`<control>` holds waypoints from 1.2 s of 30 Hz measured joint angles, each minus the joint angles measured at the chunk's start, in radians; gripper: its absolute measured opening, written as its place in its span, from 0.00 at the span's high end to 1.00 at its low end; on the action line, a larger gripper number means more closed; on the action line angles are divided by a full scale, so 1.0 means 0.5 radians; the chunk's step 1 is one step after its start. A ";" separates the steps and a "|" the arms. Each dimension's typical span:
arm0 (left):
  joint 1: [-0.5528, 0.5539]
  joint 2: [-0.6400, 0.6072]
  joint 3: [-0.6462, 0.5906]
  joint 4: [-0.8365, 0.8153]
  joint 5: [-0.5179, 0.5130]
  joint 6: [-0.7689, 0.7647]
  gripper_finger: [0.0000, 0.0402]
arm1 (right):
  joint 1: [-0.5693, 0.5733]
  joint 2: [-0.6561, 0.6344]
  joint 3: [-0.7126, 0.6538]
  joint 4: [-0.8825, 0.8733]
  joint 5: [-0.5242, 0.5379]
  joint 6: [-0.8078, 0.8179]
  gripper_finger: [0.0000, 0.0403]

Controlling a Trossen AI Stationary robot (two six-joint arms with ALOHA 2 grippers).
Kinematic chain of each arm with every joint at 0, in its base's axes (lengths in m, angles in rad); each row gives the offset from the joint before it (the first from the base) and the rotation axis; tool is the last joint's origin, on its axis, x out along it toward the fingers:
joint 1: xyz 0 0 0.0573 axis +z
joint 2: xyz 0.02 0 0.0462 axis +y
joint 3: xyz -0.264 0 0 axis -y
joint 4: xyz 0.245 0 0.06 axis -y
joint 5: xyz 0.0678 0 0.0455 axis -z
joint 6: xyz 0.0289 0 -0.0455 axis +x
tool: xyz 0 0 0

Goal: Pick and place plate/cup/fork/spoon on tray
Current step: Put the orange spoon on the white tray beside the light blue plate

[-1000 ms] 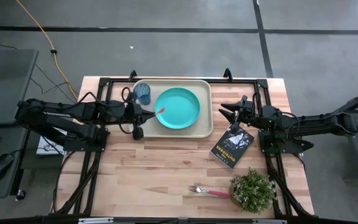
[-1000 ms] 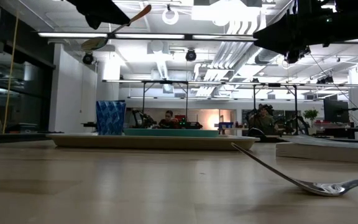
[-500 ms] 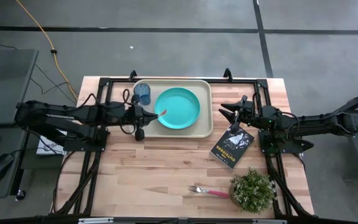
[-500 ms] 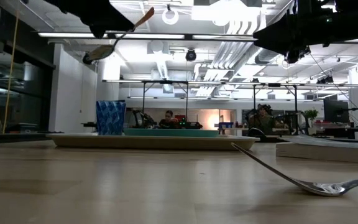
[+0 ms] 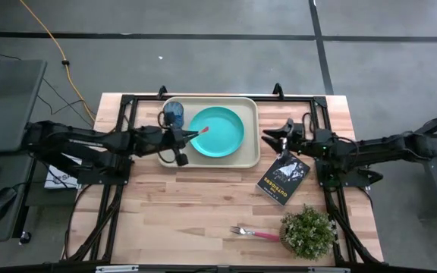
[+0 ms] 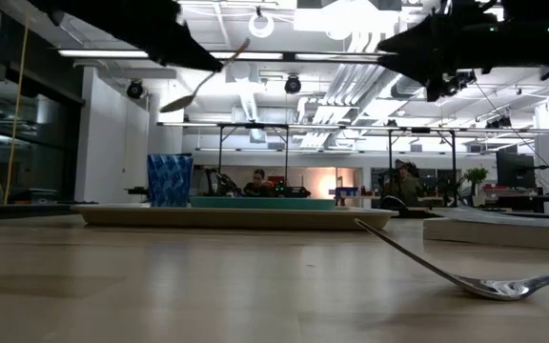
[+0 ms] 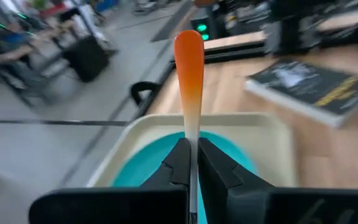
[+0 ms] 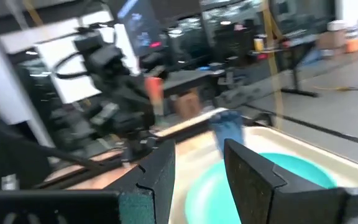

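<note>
We find the left gripper (image 5: 187,138) clamped shut on the spoon (image 7: 189,74), held in the air above the plate's (image 5: 220,133) near edge. The right gripper (image 5: 273,137), beside the plate's tray (image 5: 252,156), stands part-open, holding nothing.

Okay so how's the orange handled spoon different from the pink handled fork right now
The small spoon with the thin orange handle is in the air above the turquoise plate, clamped in the left gripper; the small fork with the pinkish-red handle lies flat on the wooden table, beside the potted plant. The spoon is over the cream tray; the fork is far from it, ungripped. Both are small metal utensils with coloured handles.
</note>
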 joint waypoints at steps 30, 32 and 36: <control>-0.339 1.014 0.450 0.220 -1.132 1.148 1.00 | 0.001 1.422 0.709 0.422 -0.031 0.638 0.47; -0.342 1.013 0.448 0.207 -1.155 1.172 1.00 | 0.000 1.422 0.734 0.379 -0.063 0.638 0.42; -0.350 1.013 0.444 0.206 -1.167 1.225 1.00 | 0.000 1.422 0.747 0.374 -0.121 0.711 0.37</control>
